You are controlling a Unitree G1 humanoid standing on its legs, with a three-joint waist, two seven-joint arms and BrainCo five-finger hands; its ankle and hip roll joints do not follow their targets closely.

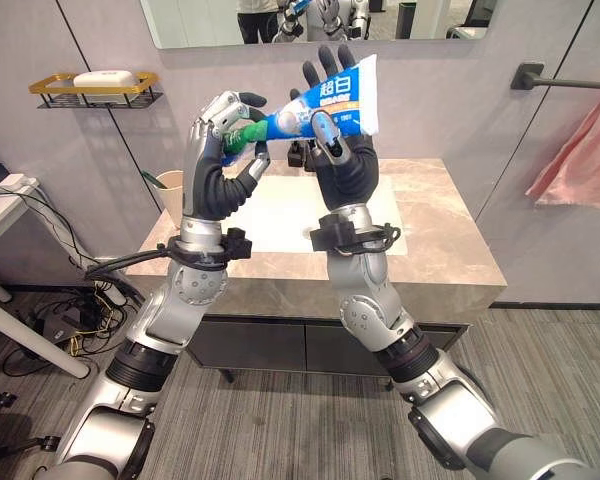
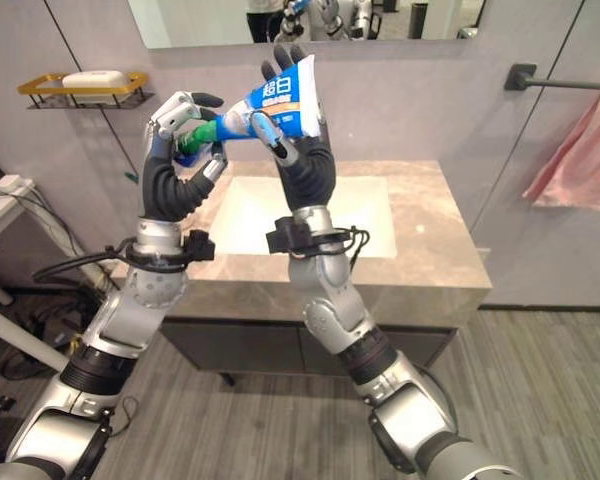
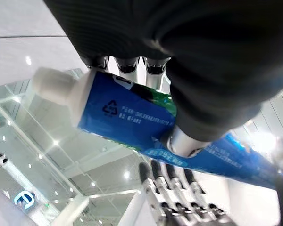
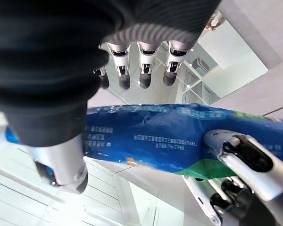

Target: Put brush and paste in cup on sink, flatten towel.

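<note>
The left robot hand holds 1 blue toothpaste tube (image 1: 315,108) raised above the sink counter (image 1: 440,230).

The left hand (image 1: 220,150) pinches the green cap end; the right hand (image 1: 340,150), not yet closed, has the wide end between thumb and fingers. A cup (image 1: 169,190) stands at the counter's left edge, below the left hand. A pink towel (image 1: 585,155) hangs bunched on the wall bar. To do this well, the right hand should likely grip first, then the left release and the right lower the tube cap-down into the cup.
</note>
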